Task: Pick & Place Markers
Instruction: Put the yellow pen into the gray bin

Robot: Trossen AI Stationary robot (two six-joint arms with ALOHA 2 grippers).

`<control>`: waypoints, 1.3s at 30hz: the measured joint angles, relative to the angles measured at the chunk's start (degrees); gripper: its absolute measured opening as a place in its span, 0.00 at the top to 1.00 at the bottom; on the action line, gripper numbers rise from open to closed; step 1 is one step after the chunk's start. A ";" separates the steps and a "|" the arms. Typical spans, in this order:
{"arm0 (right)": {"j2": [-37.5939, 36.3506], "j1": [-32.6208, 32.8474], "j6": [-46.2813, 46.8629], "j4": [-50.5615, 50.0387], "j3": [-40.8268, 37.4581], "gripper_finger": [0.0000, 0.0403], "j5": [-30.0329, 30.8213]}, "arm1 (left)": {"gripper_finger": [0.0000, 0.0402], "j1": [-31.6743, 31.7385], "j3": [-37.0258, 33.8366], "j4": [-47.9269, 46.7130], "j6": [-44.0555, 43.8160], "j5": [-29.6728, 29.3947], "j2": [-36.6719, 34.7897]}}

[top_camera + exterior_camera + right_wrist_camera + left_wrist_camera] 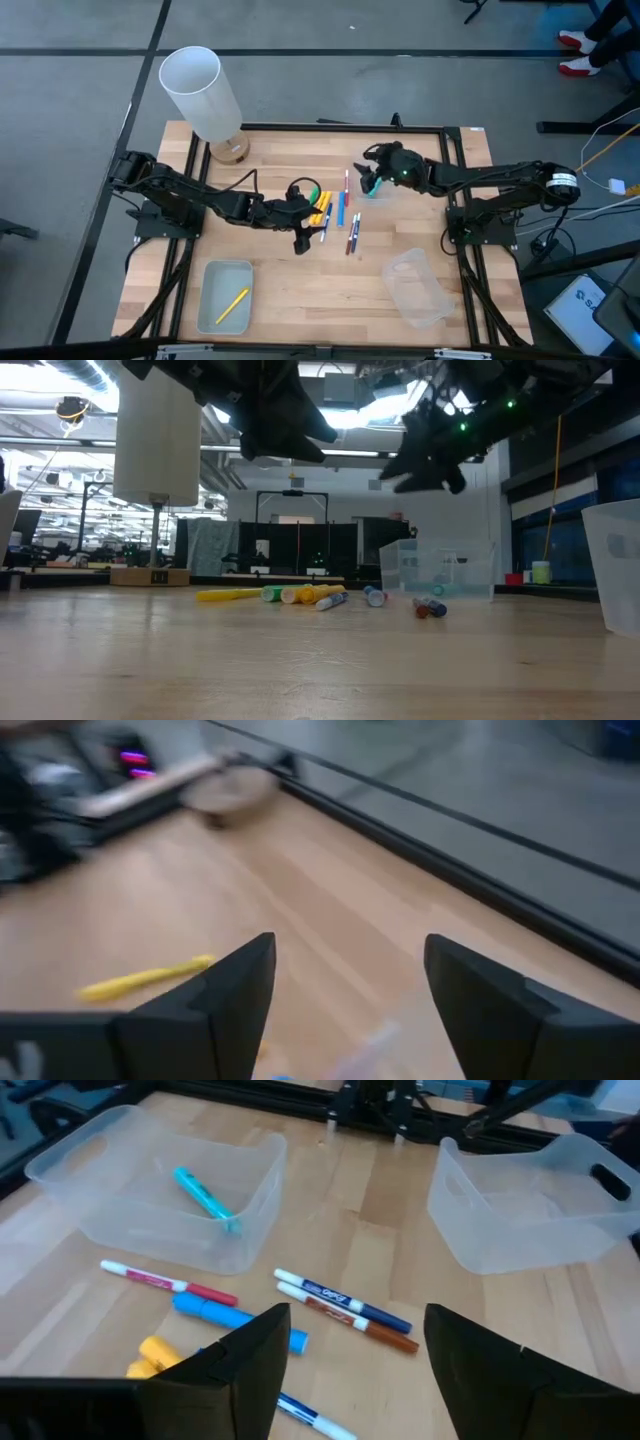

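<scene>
Left gripper (pixel 350 1365) hangs over the markers (pixel 345 1308), fingers apart.
Right gripper (pixel 372 182) above a clear tray (pixel 150 1190), fingers spread, empty.

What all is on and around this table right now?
Wooden table: one, light brown, inside a black frame.
White cylinder on a wooden base: one, far left corner.
Plastic trays: three; grey near left, clear near right, clear far centre-right.
Yellow marker: one, in the near-left tray.
Teal marker: one, in the far tray.
Loose markers: several, yellow, orange, green, blue, pink-red, lying mid-table.
Person's shoes: two, red and white, on the floor beyond the far right corner.
Left hand: black, open, over the loose markers.
Right hand: black, open, above the far tray.
</scene>
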 joint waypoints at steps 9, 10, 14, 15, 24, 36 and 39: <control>0.00 4.42 -12.16 9.81 -0.02 0.37 -10.66 | 0.44 0.13 0.04 -5.88 -3.93 -9.19 -0.02; 0.00 4.73 -13.37 10.49 0.00 0.37 -11.87 | 0.44 0.35 0.04 -7.47 -5.00 -9.64 -0.02; 0.00 5.69 -17.92 12.51 0.00 0.37 -18.95 | 0.44 1.90 0.04 -12.51 -9.99 -11.00 -0.02; 0.00 5.89 -19.35 13.01 -0.02 0.37 -21.59 | 0.44 2.42 0.04 -13.38 -10.80 -11.20 -0.02; 0.00 7.94 -27.65 15.50 -0.02 0.37 -37.08 | 0.44 7.51 1.63 -25.47 -17.31 -8.11 -0.02; 0.00 7.94 -27.39 15.65 -0.02 0.37 -44.60 | 0.44 11.67 1.70 -27.59 -17.64 -1.49 4.77; 0.00 7.94 -27.37 15.66 -0.02 0.37 -44.58 | 0.44 12.69 1.70 -28.21 -17.65 -2.52 6.11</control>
